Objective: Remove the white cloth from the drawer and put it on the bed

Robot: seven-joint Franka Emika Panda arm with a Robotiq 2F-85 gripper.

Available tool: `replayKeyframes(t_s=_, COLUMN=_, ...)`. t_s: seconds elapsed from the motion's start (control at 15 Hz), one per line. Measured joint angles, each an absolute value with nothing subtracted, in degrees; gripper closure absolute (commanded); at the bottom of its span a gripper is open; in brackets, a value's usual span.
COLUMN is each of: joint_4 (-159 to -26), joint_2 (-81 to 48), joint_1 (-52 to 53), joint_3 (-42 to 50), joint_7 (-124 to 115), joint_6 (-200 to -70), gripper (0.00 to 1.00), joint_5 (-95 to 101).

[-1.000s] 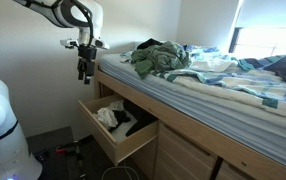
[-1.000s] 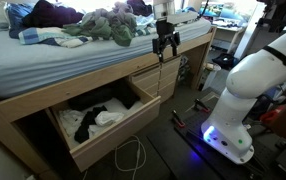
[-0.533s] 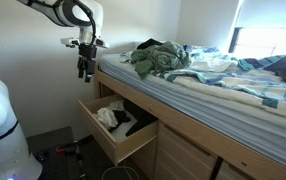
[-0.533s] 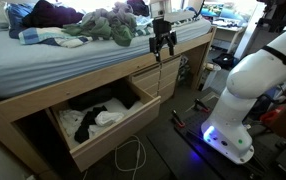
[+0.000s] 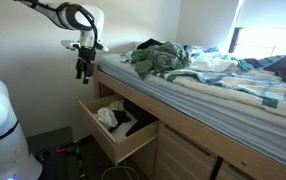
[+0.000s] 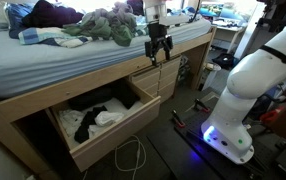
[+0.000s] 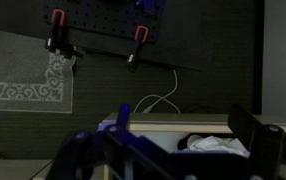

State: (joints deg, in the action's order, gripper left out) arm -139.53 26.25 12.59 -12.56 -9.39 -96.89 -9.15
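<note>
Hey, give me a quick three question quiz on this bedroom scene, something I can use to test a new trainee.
1. True or false: the white cloth already lies on the bed.
2. Where is the gripper? A) down inside the drawer; B) in the air by the bed's corner, higher than the drawer; C) resting on the floor.
3. Fill in: the gripper is open and holds ___.
Key: 1 false; 2 B; 3 nothing.
</note>
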Motion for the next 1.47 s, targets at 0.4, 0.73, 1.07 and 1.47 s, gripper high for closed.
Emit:
replayKeyframes(t_s=0.4, joint_4=-134.1, joint_2=15.9, joint_1=15.8, joint_3=-17.5, joint_7=-9.5, joint_6=-100.0, gripper=0.0, joint_5=-12.9)
replayKeyframes(t_s=0.73, joint_4=-130.2, joint_2=10.3, joint_1=17.0, joint_3=-18.8, joint_7=-9.5, joint_6=-100.8, gripper=0.0, joint_5=-12.9)
replayKeyframes(t_s=1.07, joint_4=-130.2, joint_2=10.3, joint_1=17.0, joint_3=-18.7, joint_7=-9.5, joint_6=-100.8, gripper=0.0, joint_5=-12.9)
replayKeyframes(t_s=1.47, joint_4=-130.3, joint_2=8.0, joint_1=17.3, joint_3=-19.2, joint_7=-9.5, joint_6=-106.6, gripper=0.0, joint_5=-12.9)
